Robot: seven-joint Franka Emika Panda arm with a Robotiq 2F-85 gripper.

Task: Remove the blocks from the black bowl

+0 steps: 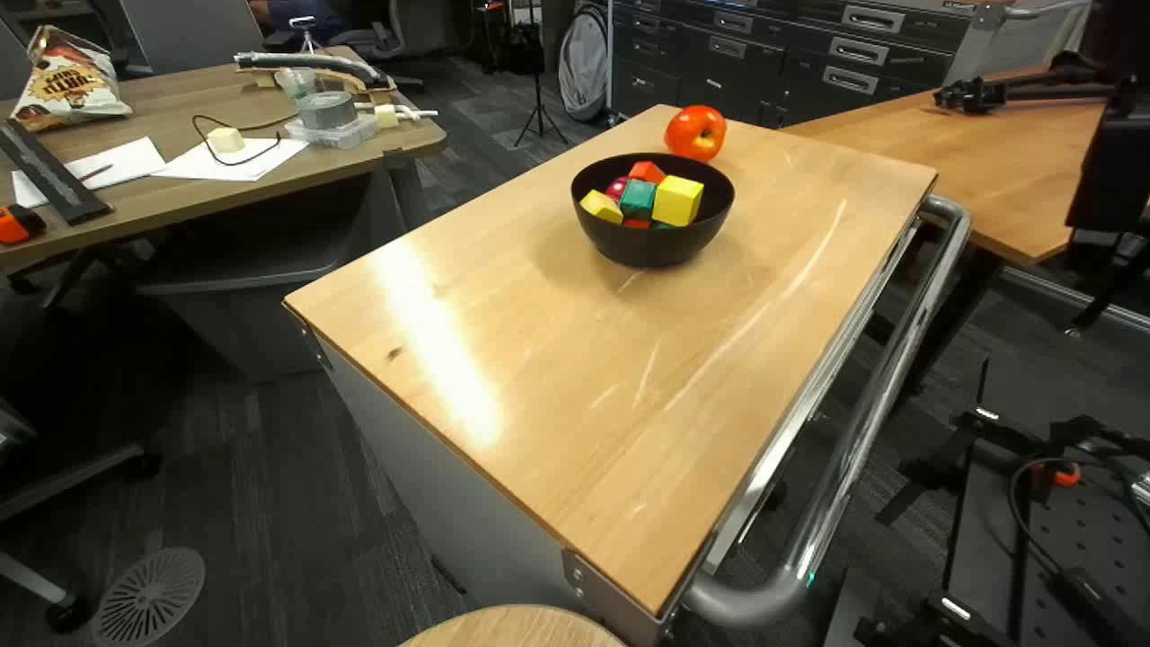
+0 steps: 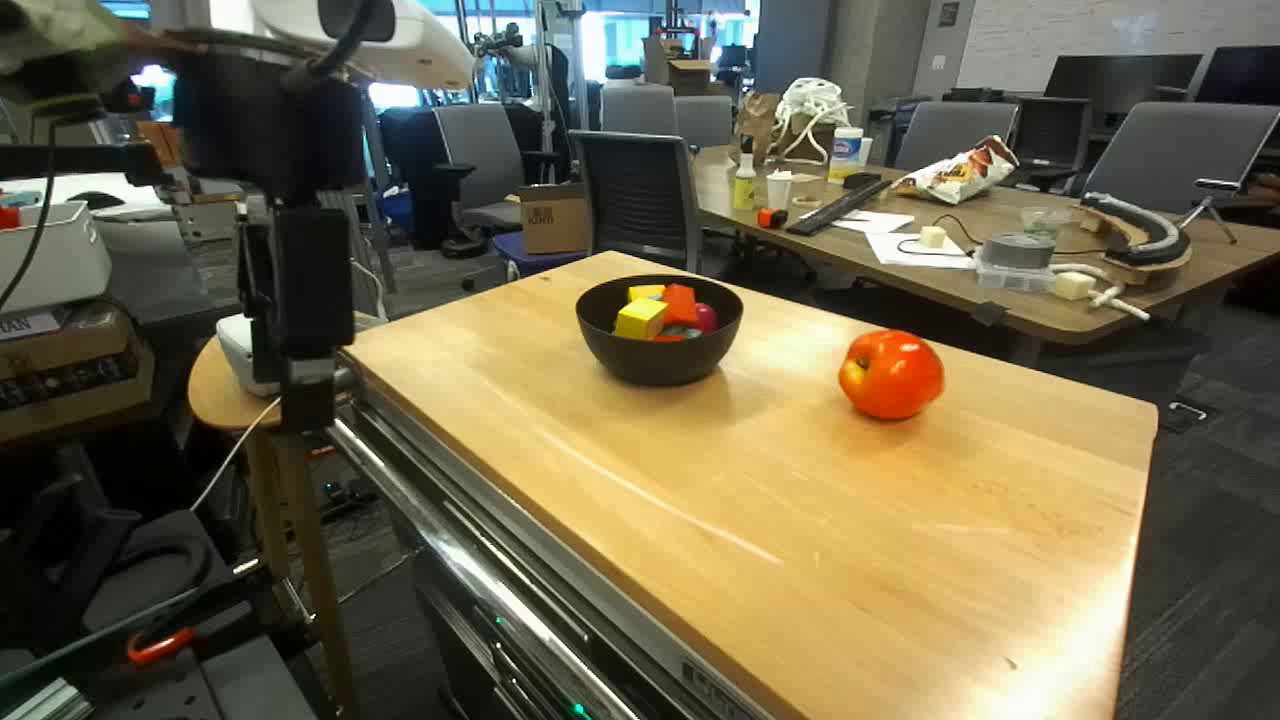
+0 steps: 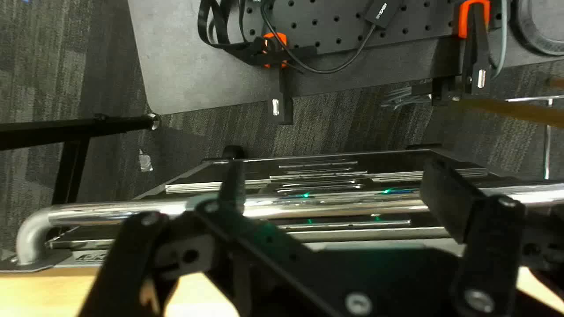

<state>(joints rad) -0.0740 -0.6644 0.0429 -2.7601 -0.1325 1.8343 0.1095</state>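
The black bowl (image 1: 651, 244) stands upright on the wooden cart top, and it shows in an exterior view too (image 2: 660, 362). Several blocks lie piled in it: a yellow cube (image 1: 678, 200), a green cube (image 1: 639, 197), a red block (image 1: 646, 171) and another yellow block (image 1: 601, 207). A yellow block (image 2: 640, 319) and a red block (image 2: 680, 303) also show in an exterior view. Lower blocks are partly hidden. My gripper (image 3: 337, 189) is open and empty, its fingers wide apart. It hangs (image 2: 310, 395) beside the cart's handle side, away from the bowl. The wrist view shows no bowl or blocks.
An orange-red round fruit-like object (image 1: 695, 133) stands on the cart top (image 1: 575, 350) near the bowl; it also shows in an exterior view (image 2: 891, 374). A dark red round item (image 1: 617, 187) lies among the blocks. A metal handle bar (image 3: 339, 204) runs along the cart edge below my gripper.
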